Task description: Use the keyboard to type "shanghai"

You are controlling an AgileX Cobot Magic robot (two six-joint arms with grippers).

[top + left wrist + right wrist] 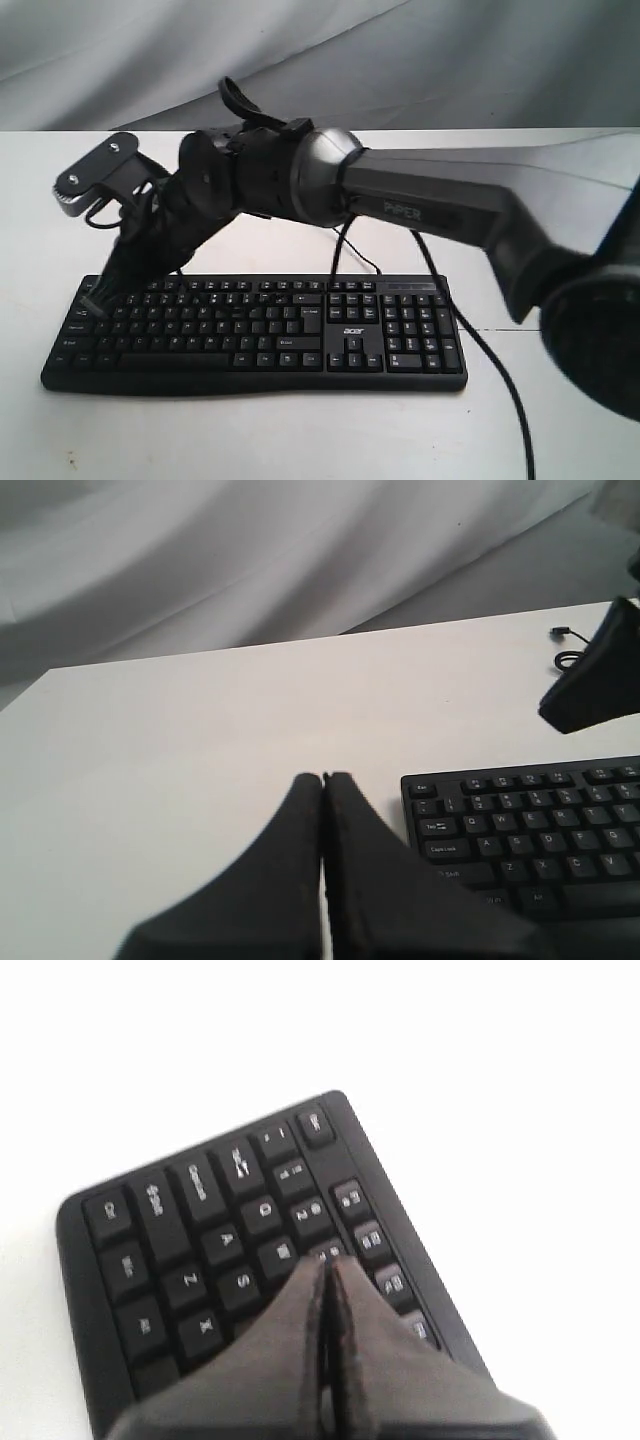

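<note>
We see the wide, flat black plastic keyboard [250,330] with white key legends lying on the white table [300,430]. Our right end effector [325,1258] is closed with nothing between its fingers. It reaches across to the keyboard's left end, tip over the upper letter rows; whether it touches a key we cannot tell. Our left end effector [323,776], likewise closed and empty, is held nearly level in front of the keyboard's left end.
</note>
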